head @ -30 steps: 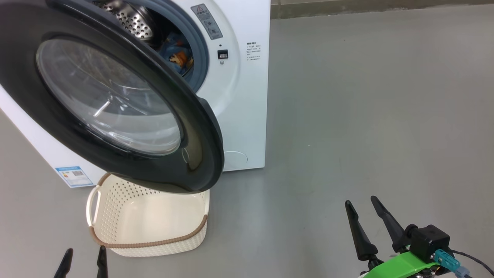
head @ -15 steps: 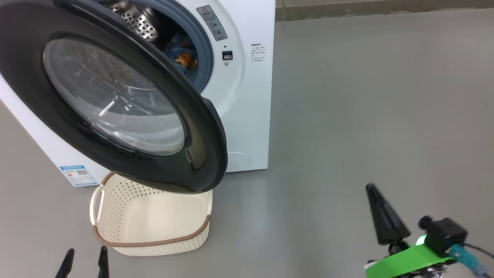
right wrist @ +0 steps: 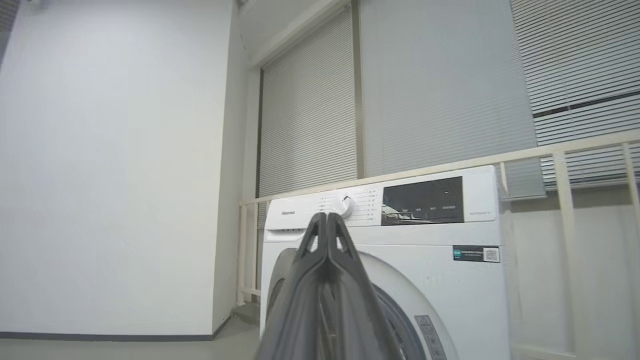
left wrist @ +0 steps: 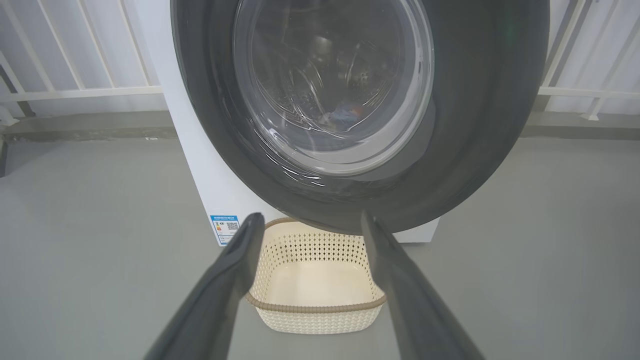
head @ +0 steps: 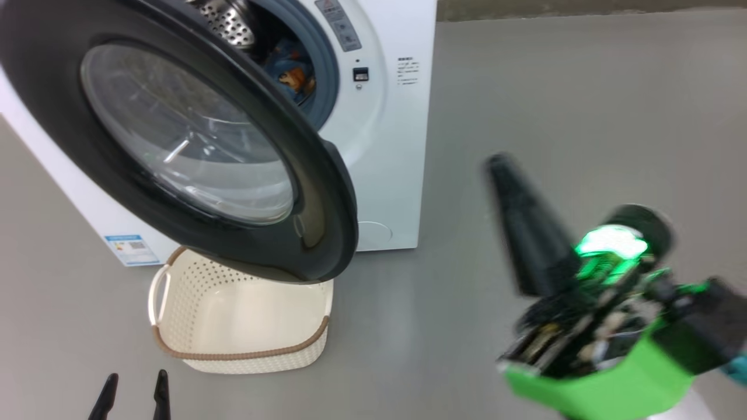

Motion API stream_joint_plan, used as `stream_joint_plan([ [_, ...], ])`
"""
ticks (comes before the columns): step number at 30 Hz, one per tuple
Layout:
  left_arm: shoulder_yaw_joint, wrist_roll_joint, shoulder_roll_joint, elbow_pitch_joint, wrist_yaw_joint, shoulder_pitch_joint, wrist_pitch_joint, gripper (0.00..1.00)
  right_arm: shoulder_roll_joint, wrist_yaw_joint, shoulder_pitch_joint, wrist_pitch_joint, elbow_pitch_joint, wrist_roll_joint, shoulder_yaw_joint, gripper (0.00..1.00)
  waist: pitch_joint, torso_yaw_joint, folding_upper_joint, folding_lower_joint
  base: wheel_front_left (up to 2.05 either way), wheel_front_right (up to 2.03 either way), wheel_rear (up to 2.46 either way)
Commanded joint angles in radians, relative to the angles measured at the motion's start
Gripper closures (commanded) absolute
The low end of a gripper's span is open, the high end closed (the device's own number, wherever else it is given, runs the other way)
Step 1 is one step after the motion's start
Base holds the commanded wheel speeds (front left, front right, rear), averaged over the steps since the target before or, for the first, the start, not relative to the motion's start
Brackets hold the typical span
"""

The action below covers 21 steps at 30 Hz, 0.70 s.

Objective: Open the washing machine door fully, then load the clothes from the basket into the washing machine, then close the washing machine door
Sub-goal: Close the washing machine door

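Observation:
The white washing machine (head: 402, 146) stands at the upper left, its big black door (head: 58, 134) swung out toward me over the basket. Blue clothes (head: 289, 73) with an orange print lie inside the drum. The cream basket (head: 192, 318) sits on the floor under the door with nothing in it. My left gripper (head: 134, 388) is open low at the left, short of the basket; in its wrist view its fingers (left wrist: 235, 260) frame the basket (left wrist: 320, 310). My right gripper (head: 502, 166) is raised at the right, shut on nothing, fingertips pressed together (right wrist: 327, 220) and pointing at the machine (right wrist: 440, 280).
Bare grey floor (head: 583, 87) spreads to the right of the machine. A white railing (right wrist: 560, 190) and window blinds stand behind it, with a plain white wall (right wrist: 110, 165) to one side.
My right gripper has shut and risen up toward the camera, now blurred. The camera has shifted, sliding the machine and basket slightly right in the picture. The left gripper stays open.

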Motion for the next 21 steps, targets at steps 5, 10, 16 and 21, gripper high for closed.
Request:
stream_joint_plan([
  [5, 0.007, 0.005, 0.005, -0.022, -0.002, -0.064, -0.006, 0.00, -0.045, 0.002, -0.111, -0.004, 0.006, 0.083, 0.243, 1.00, 0.011, 0.063, -0.0001, 0.0000, 0.00, 0.00, 0.00],
  [10, -0.020, 0.000, 0.005, -0.020, -0.002, -0.088, -0.006, 0.00, -0.059, 0.002, -0.138, -0.004, 0.080, 0.133, 0.353, 1.00, 0.028, 0.106, -0.0001, 0.0000, 0.00, 0.00, 0.00],
  [16, -0.061, -0.013, 0.004, -0.017, -0.002, -0.126, -0.006, 0.00, -0.067, 0.002, -0.147, -0.002, 0.245, 0.171, 0.457, 1.00, 0.067, 0.169, -0.0001, 0.0000, 0.00, 0.00, 0.00],
  [21, -0.089, -0.028, 0.003, -0.019, -0.002, -0.162, -0.006, 0.00, -0.065, 0.002, -0.162, -0.003, 0.379, 0.189, 0.475, 1.00, 0.123, 0.216, -0.0001, 0.0000, 0.00, 0.00, 0.00],
])
